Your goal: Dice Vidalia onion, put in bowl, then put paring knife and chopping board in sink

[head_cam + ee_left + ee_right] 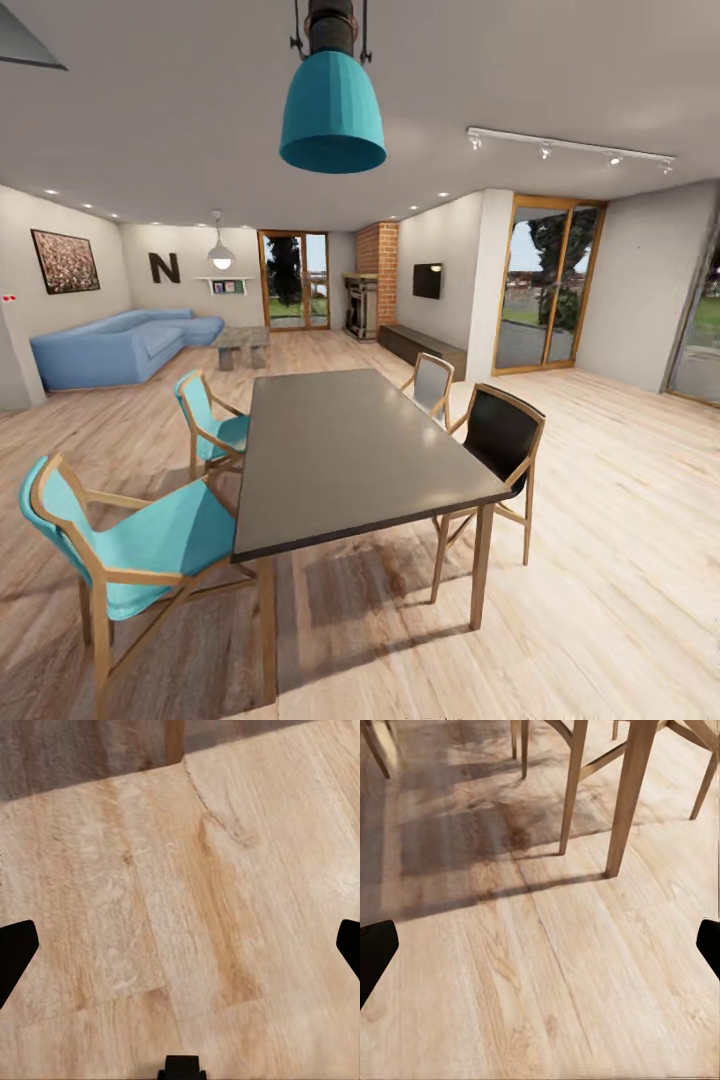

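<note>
I face a dining and living room, not the kitchen; the sink, Vidalia onion, chopping board, paring knife, bowl and countertop are out of view. My left gripper (180, 952) hangs open over bare light wood floor, its black fingertips (15, 956) wide apart with nothing between them. My right gripper (540, 952) is open too, above the floor close to wooden table and chair legs (622, 802). Its fingers (375, 952) hold nothing.
A long dark-topped dining table (350, 455) stands straight ahead. Two teal chairs (130, 545) line its left side, and a black chair (500, 440) and a grey chair (432, 385) its right. A teal pendant lamp (332, 110) hangs overhead. A blue sofa (120, 345) sits far left. Open floor lies to the right.
</note>
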